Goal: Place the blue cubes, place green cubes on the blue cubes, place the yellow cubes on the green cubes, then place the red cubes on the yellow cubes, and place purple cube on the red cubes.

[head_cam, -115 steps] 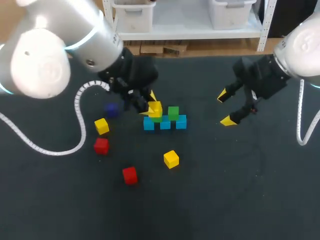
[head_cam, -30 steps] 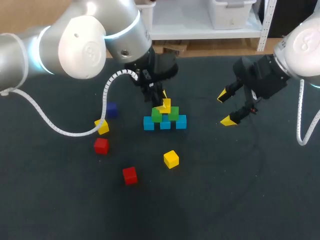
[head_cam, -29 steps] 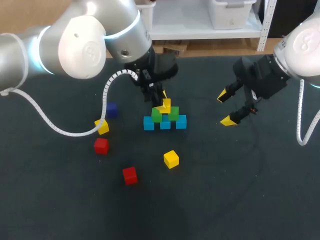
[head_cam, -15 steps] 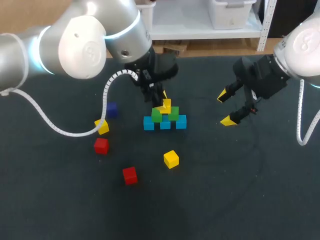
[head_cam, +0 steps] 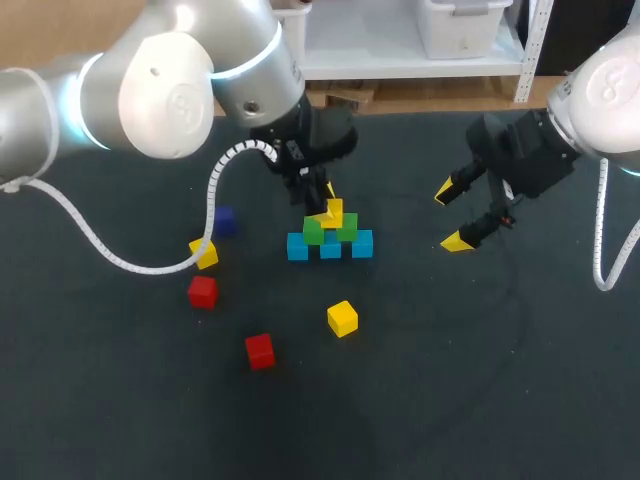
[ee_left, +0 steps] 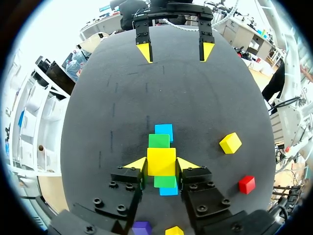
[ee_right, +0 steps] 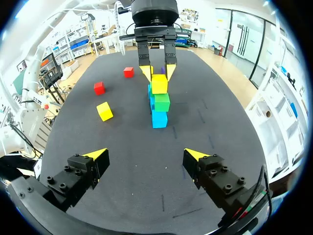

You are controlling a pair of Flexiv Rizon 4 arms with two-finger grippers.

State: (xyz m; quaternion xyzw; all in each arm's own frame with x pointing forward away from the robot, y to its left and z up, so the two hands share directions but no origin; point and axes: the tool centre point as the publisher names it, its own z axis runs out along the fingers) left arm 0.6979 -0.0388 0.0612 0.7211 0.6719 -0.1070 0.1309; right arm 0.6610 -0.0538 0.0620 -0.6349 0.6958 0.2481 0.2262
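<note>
Yellow cube (ee_left: 161,161) clamped by left gripper (ee_left: 161,165), resting atop green cubes (head_cam: 347,228). Right gripper (ee_right: 145,154) spread wide, empty, well apart from green cubes. Sound release, seemingly: part fingers evenly, rise straight, avoid nudging green cubes.

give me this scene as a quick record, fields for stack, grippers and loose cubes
stack base: blue cubes, three in a row
second layer: green cubes, two on the blue cubes
left gripper: shut on held yellow cube, over the green cubes
right gripper: open, holding nothing, apart from the stack
loose yellow: front yellow cube, left yellow cube
loose red: left red cube, front red cube
loose purple: purple cube
</note>
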